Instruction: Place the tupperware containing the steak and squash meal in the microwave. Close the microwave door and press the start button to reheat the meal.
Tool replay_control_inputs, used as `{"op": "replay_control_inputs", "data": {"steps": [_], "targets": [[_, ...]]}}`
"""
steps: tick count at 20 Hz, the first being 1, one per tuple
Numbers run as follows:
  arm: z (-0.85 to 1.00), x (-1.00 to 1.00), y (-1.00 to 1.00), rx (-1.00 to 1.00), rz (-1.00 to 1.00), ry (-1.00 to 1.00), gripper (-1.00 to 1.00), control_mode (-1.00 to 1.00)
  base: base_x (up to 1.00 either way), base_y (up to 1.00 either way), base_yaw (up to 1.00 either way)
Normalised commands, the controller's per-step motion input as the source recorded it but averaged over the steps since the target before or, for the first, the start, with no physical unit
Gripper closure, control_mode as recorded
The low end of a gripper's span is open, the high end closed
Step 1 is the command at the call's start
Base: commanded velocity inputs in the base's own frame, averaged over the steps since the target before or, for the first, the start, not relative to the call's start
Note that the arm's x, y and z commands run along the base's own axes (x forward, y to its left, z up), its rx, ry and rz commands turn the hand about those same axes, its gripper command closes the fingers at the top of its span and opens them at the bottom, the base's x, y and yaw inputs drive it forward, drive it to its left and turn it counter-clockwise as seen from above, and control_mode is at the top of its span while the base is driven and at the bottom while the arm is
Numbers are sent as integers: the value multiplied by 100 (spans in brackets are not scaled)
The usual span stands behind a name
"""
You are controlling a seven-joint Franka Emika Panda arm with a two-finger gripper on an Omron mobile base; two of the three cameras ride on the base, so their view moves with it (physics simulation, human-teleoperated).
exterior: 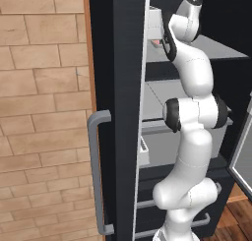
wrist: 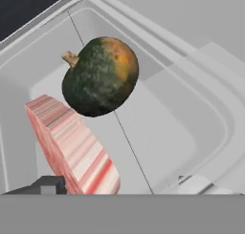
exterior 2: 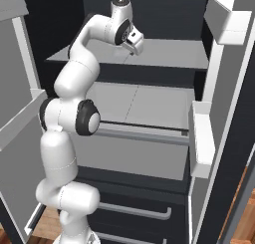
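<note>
hovering pincer (wrist: 115, 183) | tips spread | over tupperware (wrist: 210, 113) | squash (wrist: 100, 76), steak (wrist: 72, 144)

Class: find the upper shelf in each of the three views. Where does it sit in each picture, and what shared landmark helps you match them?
Left base view: upper shelf, a grey slab at upper right, behind the arm.
Right base view: a wide grey slab across the upper middle.
Hand view: probably the pale grey surface at top right, beyond the tupperware.
Shared landmark: in both base views the white arm reaches over this shelf.
</note>
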Motion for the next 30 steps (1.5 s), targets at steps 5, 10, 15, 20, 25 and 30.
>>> {"op": "replay_control_inputs", "data": {"steps": [5, 10, 15, 20, 25, 30], "targets": [[-50, 9, 0, 0, 0, -1, 100, -100, 0, 0, 0], [-16, 3, 0, 0, 0, -2, 100, -100, 0, 0, 0], [-8, 0, 0, 0, -1, -5, 100, -100, 0, 0, 0], [-14, -1, 0, 0, -10, -3, 100, -100, 0, 0, 0], [-6, -22, -8, 0, -19, 0, 100, -100, 0, 0, 0], [0, -43, -18, 0, -22, 0, 100, -100, 0, 0, 0]]}}
